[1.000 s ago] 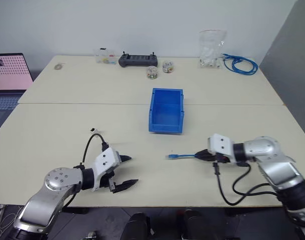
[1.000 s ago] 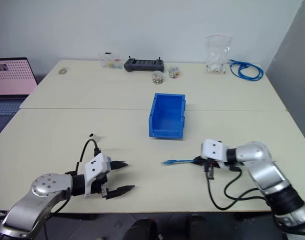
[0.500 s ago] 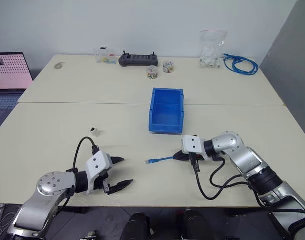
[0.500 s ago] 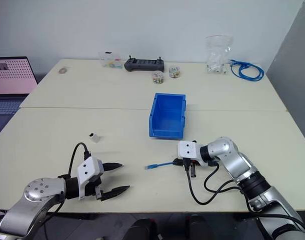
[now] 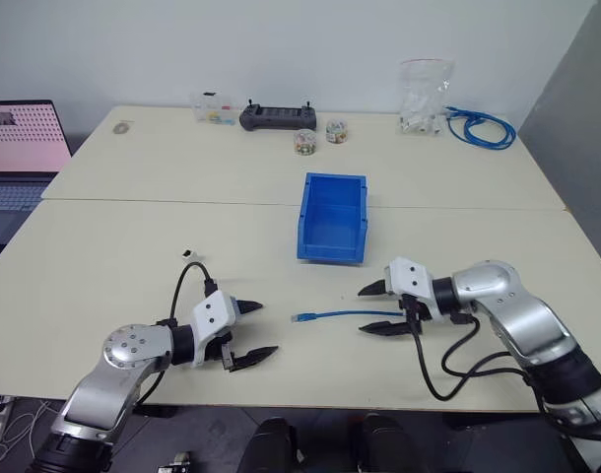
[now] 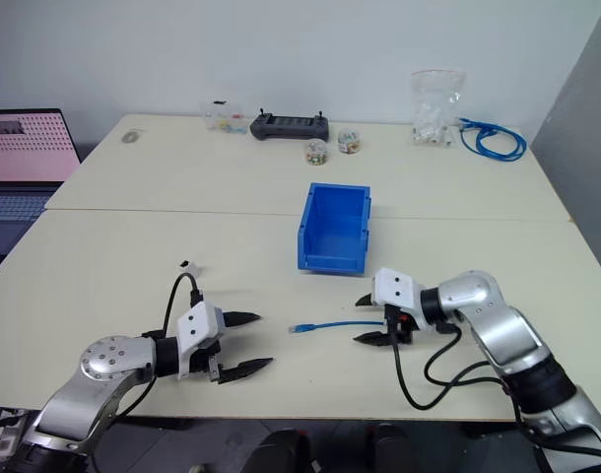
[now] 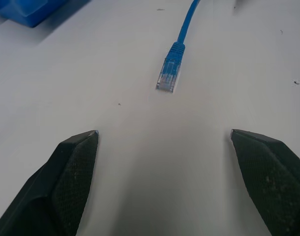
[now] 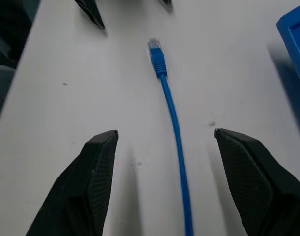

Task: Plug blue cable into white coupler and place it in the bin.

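Note:
The blue cable (image 5: 340, 315) lies flat on the table in front of the bin (image 5: 328, 250), its clear plug (image 7: 169, 73) pointing toward my left gripper. My right gripper (image 5: 367, 309) is open, one finger on each side of the cable's other stretch (image 8: 172, 113), gripping nothing. My left gripper (image 5: 265, 328) is open and empty, a short way from the plug. The white coupler (image 5: 189, 254) sits alone on the table, beyond the left arm. The bin stands empty at the table's middle.
Along the far edge are a coiled blue cable bundle (image 5: 475, 126), a clear bag (image 5: 419, 94), a black controller (image 5: 271, 118), two small jars (image 5: 302, 142) and a small clear box (image 5: 210, 110). A laptop (image 5: 20, 138) stands at the far left.
My right gripper has opened and let go of the blue cable, which now rests on the table. The left gripper has stayed open.

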